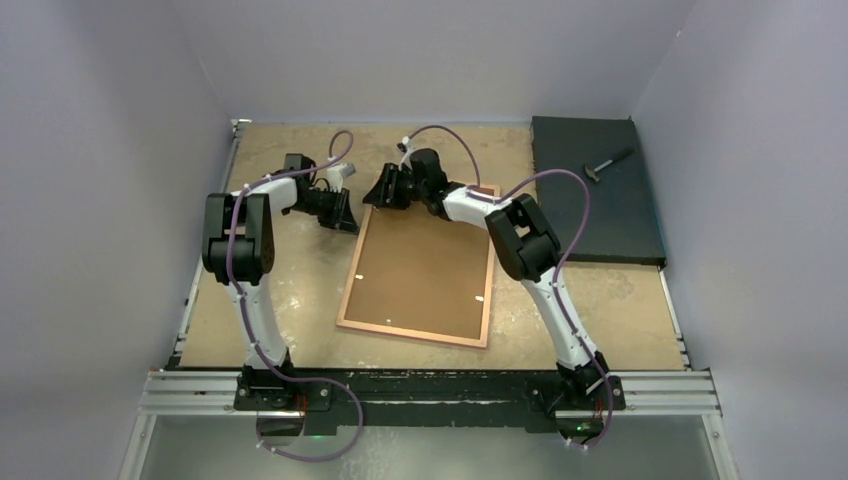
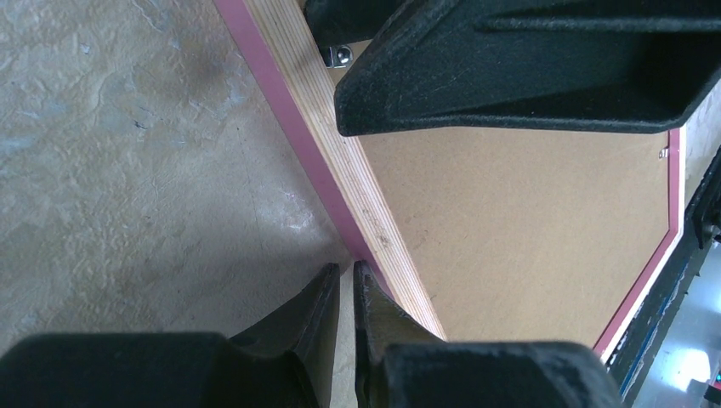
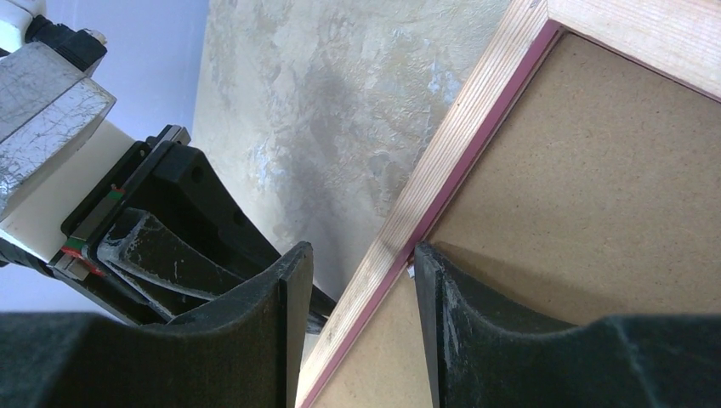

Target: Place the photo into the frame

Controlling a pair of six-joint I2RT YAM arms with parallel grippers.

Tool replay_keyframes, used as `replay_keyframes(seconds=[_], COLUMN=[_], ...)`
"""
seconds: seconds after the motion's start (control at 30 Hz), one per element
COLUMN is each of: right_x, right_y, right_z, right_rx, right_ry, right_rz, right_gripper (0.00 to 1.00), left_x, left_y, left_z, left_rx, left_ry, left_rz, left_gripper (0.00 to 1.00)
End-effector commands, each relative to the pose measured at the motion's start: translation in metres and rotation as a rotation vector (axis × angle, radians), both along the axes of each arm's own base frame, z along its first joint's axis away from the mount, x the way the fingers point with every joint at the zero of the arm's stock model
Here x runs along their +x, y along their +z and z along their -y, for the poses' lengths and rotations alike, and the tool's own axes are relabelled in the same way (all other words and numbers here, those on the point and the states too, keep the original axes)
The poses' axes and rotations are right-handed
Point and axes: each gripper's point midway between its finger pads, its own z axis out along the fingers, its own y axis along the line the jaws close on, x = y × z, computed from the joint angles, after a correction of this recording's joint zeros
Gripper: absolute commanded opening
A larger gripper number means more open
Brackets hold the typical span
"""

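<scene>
The frame lies back side up on the table, its pale wood rim edged in pink. A brown backing board fills it. The photo is hidden. My left gripper is at the frame's left rim. Its tips are shut with nothing between them and touch the rim's outer pink edge. My right gripper stands open astride the same rim. One finger rests on the backing board just inside, the other hangs outside over the table.
A dark mat lies at the back right with a small hammer-like tool on it. Grey walls close in on three sides. A metal rail carrying the arm bases runs along the near edge.
</scene>
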Motion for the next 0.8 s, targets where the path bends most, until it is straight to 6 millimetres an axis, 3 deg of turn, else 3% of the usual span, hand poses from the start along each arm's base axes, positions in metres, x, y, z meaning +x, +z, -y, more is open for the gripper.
replay_keyframes(seconds=[0.0, 0.2, 0.27, 0.37, 0.47, 0.5, 0.57, 0.7, 0.77], right_x=[-0.029, -0.027, -0.026, -0.01, 0.01, 0.015, 0.02, 0.009, 0.001], right_y=[-0.004, 0.012, 0.022, 0.053, 0.082, 0.091, 0.1, 0.094, 0.08], right_z=[-0.021, -0.029, -0.029, -0.016, 0.027, 0.047, 0.094, 0.199, 0.243], right_rx=[-0.006, -0.009, -0.018, -0.037, -0.077, -0.092, -0.149, -0.311, -0.397], right_ry=[0.079, 0.111, 0.128, 0.076, -0.032, -0.076, -0.181, -0.395, -0.494], right_rz=[-0.051, -0.015, 0.002, 0.073, 0.125, 0.14, 0.152, 0.124, 0.107], right_gripper=[0.5, 0.53, 0.59, 0.7, 0.87, 0.95, 0.99, 0.99, 0.99], left_x=[-0.007, -0.009, -0.01, -0.014, -0.023, -0.027, -0.036, -0.048, -0.053], left_y=[-0.003, 0.005, 0.011, 0.02, 0.023, 0.023, 0.023, 0.021, 0.02], left_z=[0.004, 0.002, 0.001, -0.005, -0.011, -0.013, -0.016, -0.02, -0.02], left_rx=[0.028, 0.032, 0.036, 0.053, 0.089, 0.103, 0.121, 0.145, 0.149], left_ry=[-0.028, -0.03, -0.036, -0.05, -0.082, -0.094, -0.117, -0.149, -0.162], left_rz=[0.007, 0.017, 0.023, 0.04, 0.046, 0.047, 0.043, 0.05, 0.052], left_gripper=[0.1, 0.1, 0.09, 0.1, 0.11, 0.12, 0.12, 0.13, 0.13])
